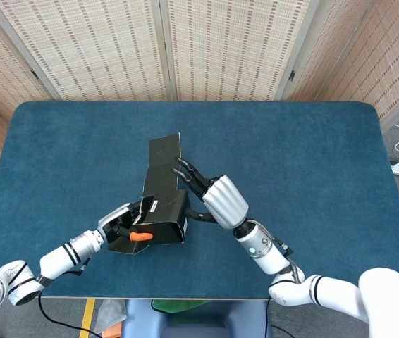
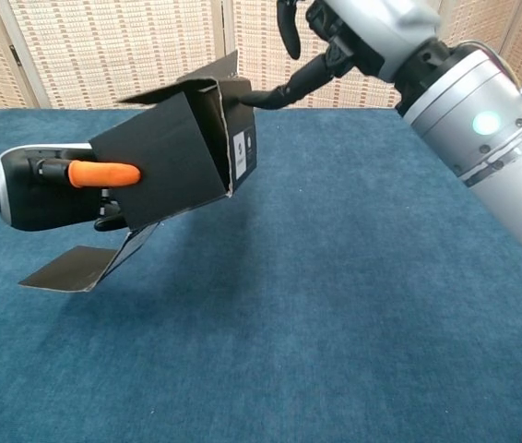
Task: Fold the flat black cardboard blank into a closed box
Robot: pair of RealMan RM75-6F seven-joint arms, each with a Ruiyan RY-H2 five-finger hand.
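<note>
Black cardboard box (image 1: 161, 211), half folded, held clear above the blue table (image 1: 312, 155). Left hand (image 2: 53, 189) grips it from the side: orange-tipped thumb (image 2: 104, 173) pressed on the near wall, other fingers hidden behind. One flap hangs loose below that hand. Right hand (image 1: 210, 197) at the box's open end, fingers spread; only its thumb tip touches the end flap with the white label (image 2: 240, 152). It grasps nothing.
</note>
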